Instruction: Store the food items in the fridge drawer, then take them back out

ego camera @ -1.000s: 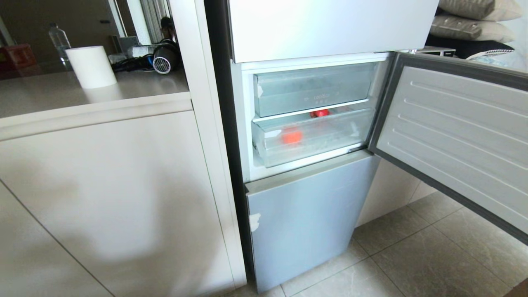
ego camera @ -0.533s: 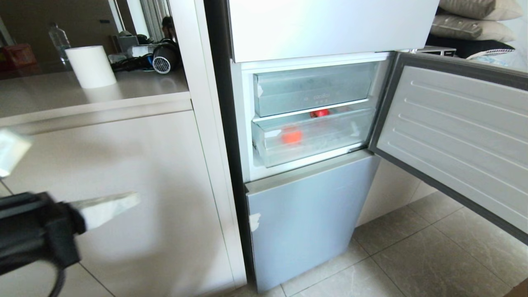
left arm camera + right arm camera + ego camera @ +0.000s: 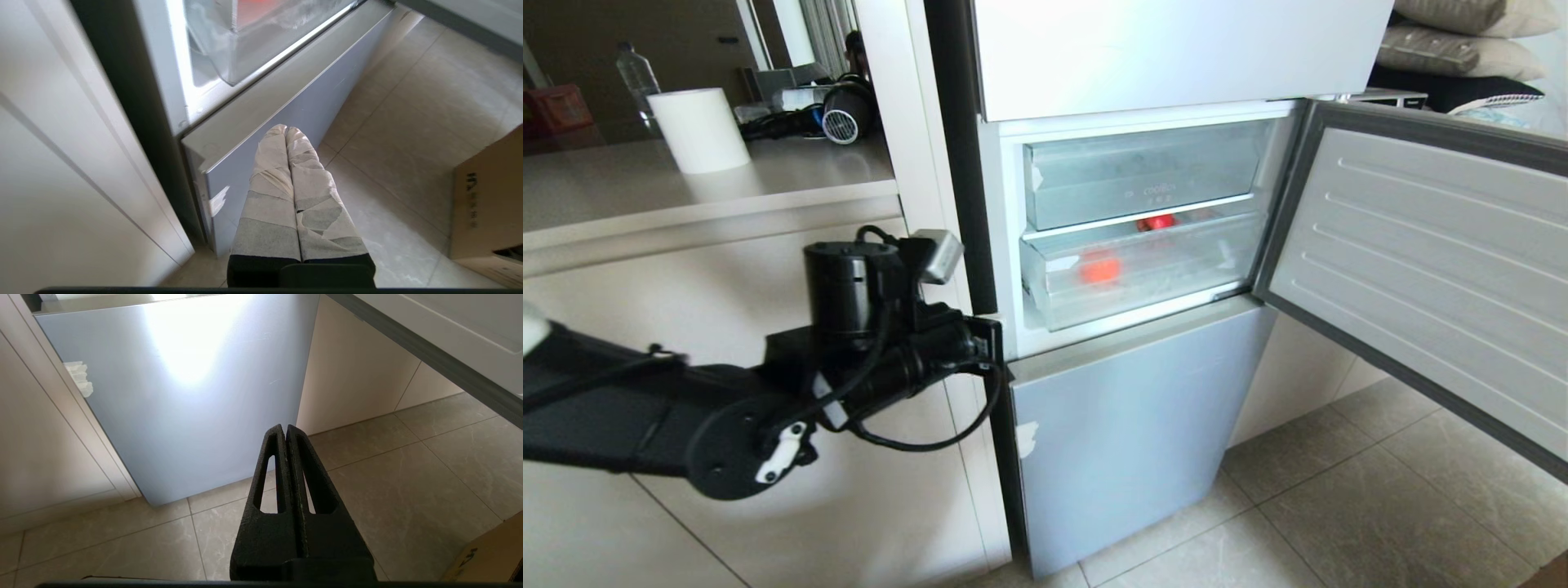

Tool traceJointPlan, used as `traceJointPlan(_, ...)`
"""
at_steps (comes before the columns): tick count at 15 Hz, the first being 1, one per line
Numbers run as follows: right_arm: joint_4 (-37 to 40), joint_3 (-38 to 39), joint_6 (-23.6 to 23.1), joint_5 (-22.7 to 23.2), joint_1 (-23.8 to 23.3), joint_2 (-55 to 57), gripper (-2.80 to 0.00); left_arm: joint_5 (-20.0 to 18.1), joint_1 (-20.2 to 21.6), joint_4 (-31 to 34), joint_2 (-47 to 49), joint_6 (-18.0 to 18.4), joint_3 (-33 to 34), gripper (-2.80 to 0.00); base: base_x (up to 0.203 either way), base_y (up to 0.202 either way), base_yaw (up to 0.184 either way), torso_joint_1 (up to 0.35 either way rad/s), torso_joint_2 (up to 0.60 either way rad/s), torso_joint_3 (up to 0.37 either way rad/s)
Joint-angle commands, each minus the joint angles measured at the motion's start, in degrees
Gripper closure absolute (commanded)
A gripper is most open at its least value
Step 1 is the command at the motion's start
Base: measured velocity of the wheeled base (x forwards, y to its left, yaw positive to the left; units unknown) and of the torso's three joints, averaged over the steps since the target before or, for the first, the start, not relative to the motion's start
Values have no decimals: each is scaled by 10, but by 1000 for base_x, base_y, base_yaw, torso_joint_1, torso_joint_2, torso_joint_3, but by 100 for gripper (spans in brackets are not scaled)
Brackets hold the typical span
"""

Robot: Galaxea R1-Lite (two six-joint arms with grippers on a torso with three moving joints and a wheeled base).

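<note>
My left arm reaches in from the left edge of the head view, wrist close to the fridge's left front edge. The left end effector (image 3: 286, 132) has its taped fingers (image 3: 269, 196) pressed together, holding nothing, tips over the top corner of the blue-grey lower door panel (image 3: 1123, 433) in the wrist view. The right end effector (image 3: 285, 430) hangs low before that same panel, above the floor tiles (image 3: 408, 486); its black fingers are closed and empty.

The fridge drawer (image 3: 1135, 273) sits pushed in, frosted front facing me. The red fruit (image 3: 1099, 267) shows through that front, left of centre. Another red shape shows at the back, between the drawer and the clear bin (image 3: 1143, 175) above; I can't tell what it is.

The open fridge door (image 3: 1421, 269) swings out on the right. On the worktop (image 3: 768, 184) to the left: a white roll (image 3: 698, 131), a hair dryer (image 3: 845, 106), a water bottle (image 3: 637, 77). A cardboard box (image 3: 486, 204) stands on the floor.
</note>
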Motion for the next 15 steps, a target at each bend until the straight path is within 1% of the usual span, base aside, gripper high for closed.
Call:
traceJointPlan(1,1,0,0,0,0,1,0,22,-19,-6,66,-1,-31,0,0,0,0,0,0,0)
traceJointPlan(3,1,0,0,0,0,1,0,49,-33,-8,105,-1,-76,0,0,0,0,0,0,0)
traceJointPlan(5,1,0,0,0,0,1,0,66,-44,-9,150,-1,-133,0,0,0,0,0,0,0)
traceJointPlan(6,1,0,0,0,0,1,0,81,-48,-9,174,-1,-166,0,0,0,0,0,0,0)
traceJointPlan(9,1,0,0,0,0,1,0,116,-52,-9,252,1,-275,0,0,0,0,0,0,0)
traceJointPlan(11,1,0,0,0,0,0,0,141,-51,-6,297,2,-334,0,0,0,0,0,0,0)
traceJointPlan(15,1,0,0,0,0,1,0,149,-47,-3,370,3,-430,0,0,0,0,0,0,0)
